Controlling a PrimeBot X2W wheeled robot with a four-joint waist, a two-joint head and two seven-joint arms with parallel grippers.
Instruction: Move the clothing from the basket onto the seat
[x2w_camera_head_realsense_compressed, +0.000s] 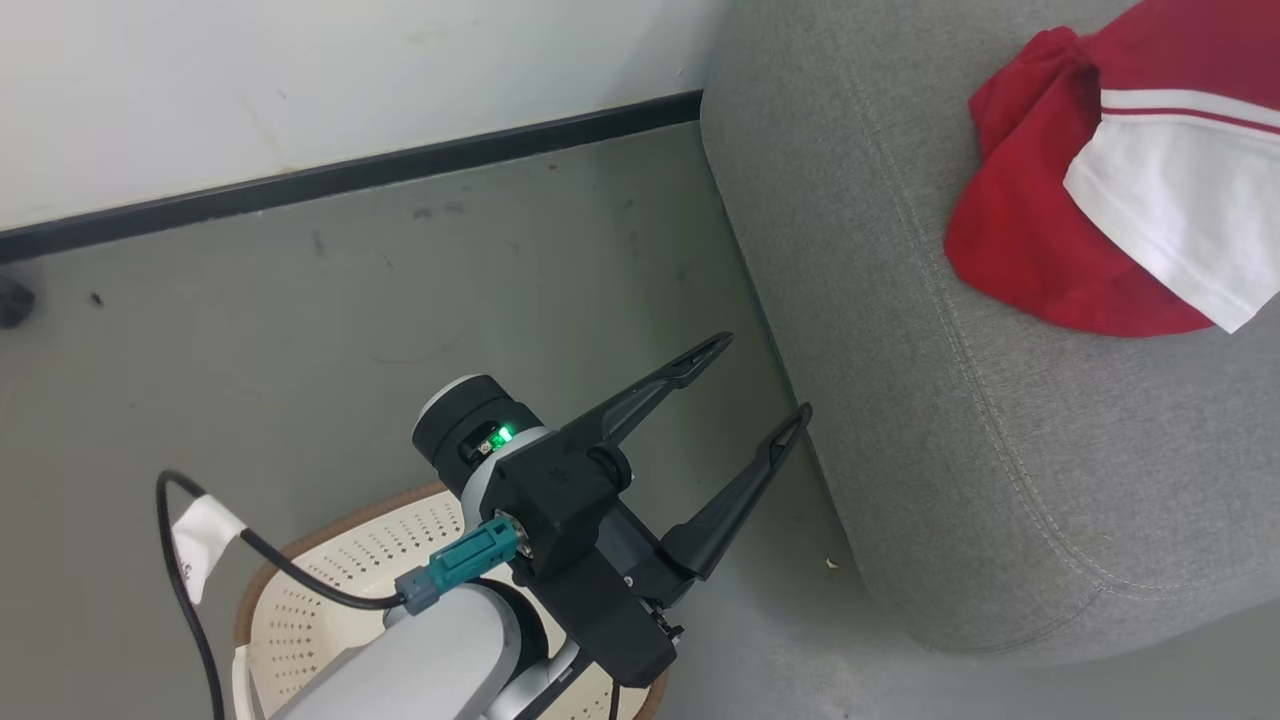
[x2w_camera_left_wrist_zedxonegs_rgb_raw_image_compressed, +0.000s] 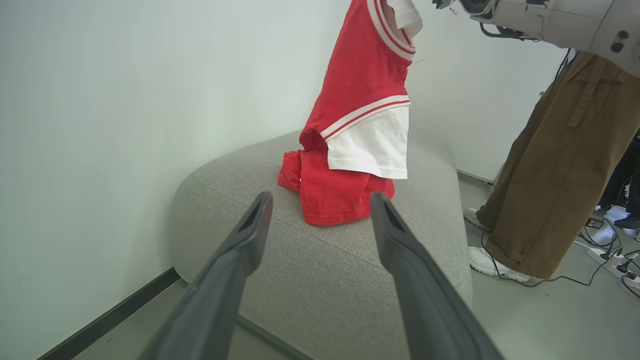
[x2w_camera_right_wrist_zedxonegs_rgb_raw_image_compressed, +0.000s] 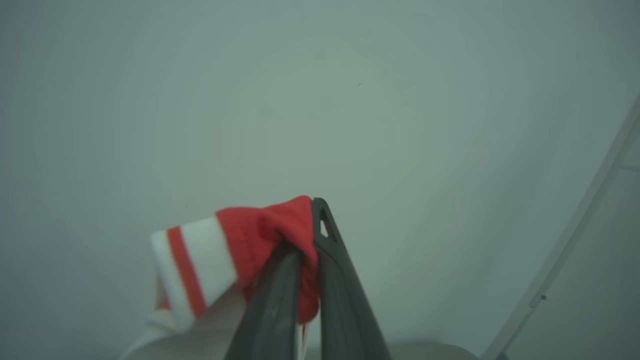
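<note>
Okay so the red and white jersey (x2w_camera_left_wrist_zedxonegs_rgb_raw_image_compressed: 357, 115) is hanging from the right gripper (x2w_camera_right_wrist_zedxonegs_rgb_raw_image_compressed: 310, 227), whose two fingers are pinched tight on a bunched bit of red fabric next to a white striped band. The garment's bottom end is already heaped on the grey sofa seat (x2w_camera_head_realsense_compressed: 1000, 450), fairly near the rounded corner, while the top of it dangles up in the air. I honestly can't tell if that red heap at the bottom is the same jersey or a second piece lying under it.

The left gripper (x2w_camera_head_realsense_compressed: 765, 375) has its fingers spread wide with nothing in them, and it hangs over the floor just beside the seat's corner. The cream perforated basket (x2w_camera_head_realsense_compressed: 320, 600) sits under that arm. The part of it I can see has no red in it, but the arm hides a good chunk.

What I'd worry about:
- Letting go from that height. My guess is the tall hanging part flops over sideways, and if it tips toward the rounded edge the whole thing could slide onto the floor.
- The fabric is wadded right between the fingers, so it might cling when they part and get dragged back off the cushion.
- A person in brown trousers (x2w_camera_left_wrist_zedxonegs_rgb_raw_image_compressed: 550, 175) stands right by the far side of the seat, with floor cables (x2w_camera_left_wrist_zedxonegs_rgb_raw_image_compressed: 600, 260) near their feet, so a wide arm swing looks risky.
</note>
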